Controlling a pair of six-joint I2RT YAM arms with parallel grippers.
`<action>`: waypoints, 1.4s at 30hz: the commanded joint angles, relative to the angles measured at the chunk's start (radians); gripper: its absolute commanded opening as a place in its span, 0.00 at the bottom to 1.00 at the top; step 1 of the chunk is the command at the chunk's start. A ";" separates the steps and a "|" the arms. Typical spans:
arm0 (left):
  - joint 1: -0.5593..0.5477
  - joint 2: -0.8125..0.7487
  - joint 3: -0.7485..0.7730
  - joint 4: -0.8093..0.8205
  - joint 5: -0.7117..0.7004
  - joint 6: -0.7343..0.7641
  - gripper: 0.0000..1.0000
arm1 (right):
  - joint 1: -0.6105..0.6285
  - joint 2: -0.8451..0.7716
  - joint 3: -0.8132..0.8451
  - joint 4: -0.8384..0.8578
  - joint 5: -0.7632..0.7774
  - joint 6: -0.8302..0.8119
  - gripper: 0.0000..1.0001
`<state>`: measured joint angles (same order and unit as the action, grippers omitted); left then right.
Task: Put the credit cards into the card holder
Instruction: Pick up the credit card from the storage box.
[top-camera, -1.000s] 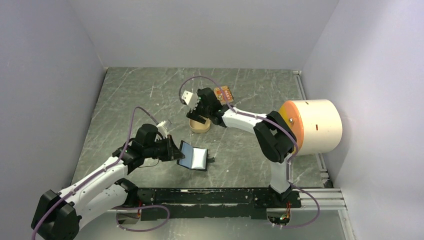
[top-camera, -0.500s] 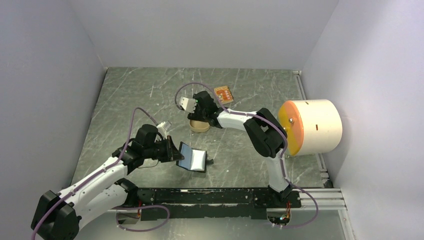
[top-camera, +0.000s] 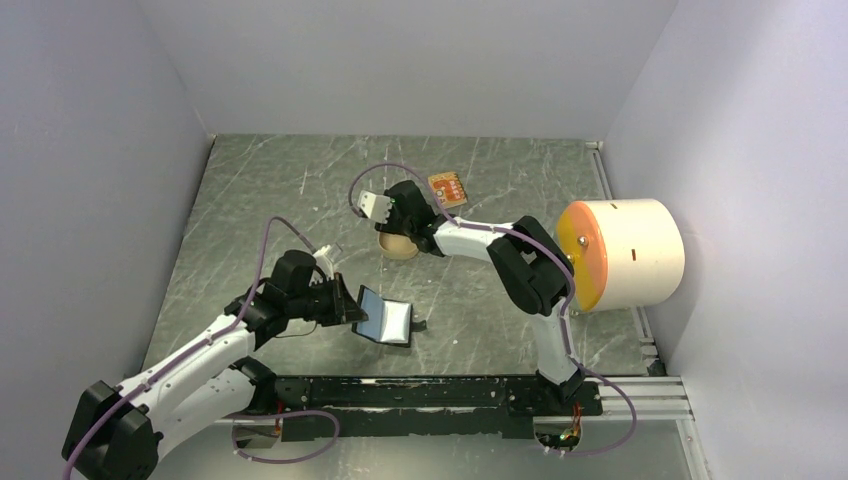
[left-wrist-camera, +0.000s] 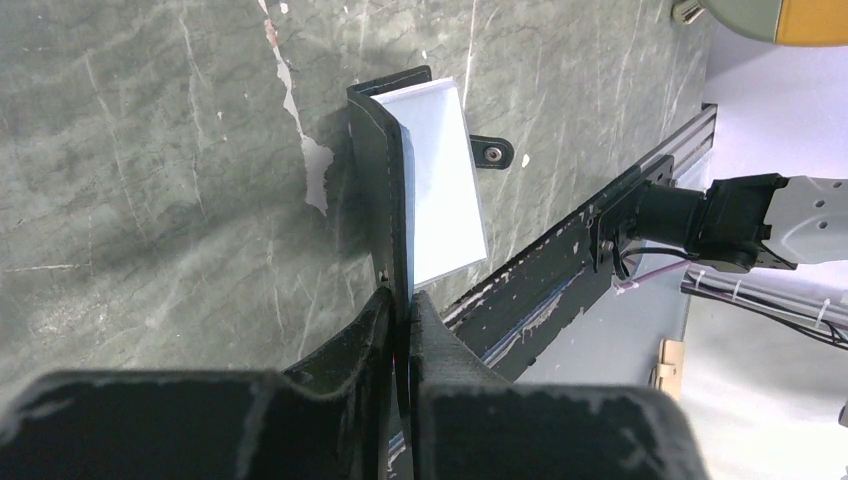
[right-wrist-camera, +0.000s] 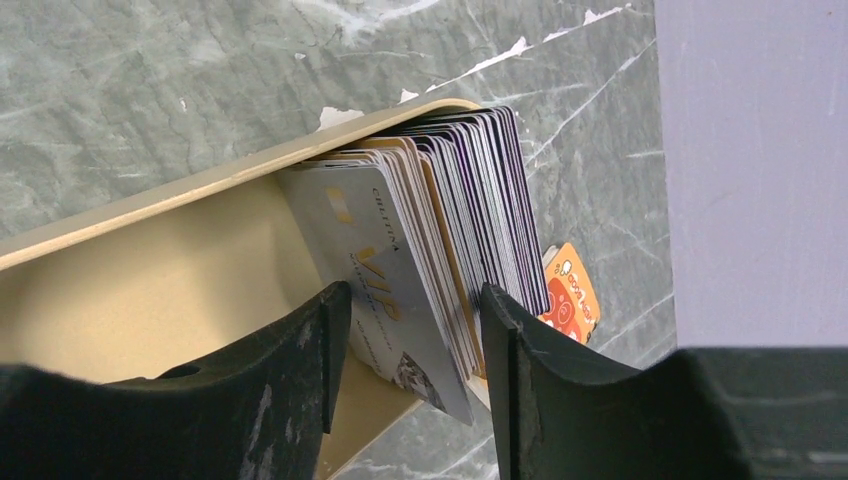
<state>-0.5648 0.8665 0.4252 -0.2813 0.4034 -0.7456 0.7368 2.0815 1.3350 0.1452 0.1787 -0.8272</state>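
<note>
Card holder (left-wrist-camera: 380, 180) open, long axis up-frame, pinched shut-tight by left hand (left-wrist-camera: 400, 300). Right hand (right-wrist-camera: 412, 300) half-open astride on-edge credit cards (right-wrist-camera: 450, 220). Front one reads "VIP".

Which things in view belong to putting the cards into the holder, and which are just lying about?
For the job:
- card holder, gripped open by the left end effector
- credit cards stacked in the tan tin, the right end effector straddling them

Lying about:
- small orange notebook on the table
- large white-and-orange cylinder
</note>
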 joint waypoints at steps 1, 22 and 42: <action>-0.006 -0.023 -0.014 0.021 -0.005 -0.013 0.09 | -0.007 -0.031 0.051 0.016 0.002 0.023 0.52; -0.005 -0.008 -0.034 0.060 0.006 -0.029 0.09 | -0.031 -0.059 0.080 -0.085 -0.078 0.062 0.22; -0.006 -0.002 -0.039 0.067 0.007 -0.035 0.09 | -0.043 -0.033 0.115 -0.104 -0.075 0.075 0.31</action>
<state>-0.5648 0.8627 0.3969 -0.2577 0.4034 -0.7731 0.7113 2.0575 1.4132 0.0299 0.0868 -0.7582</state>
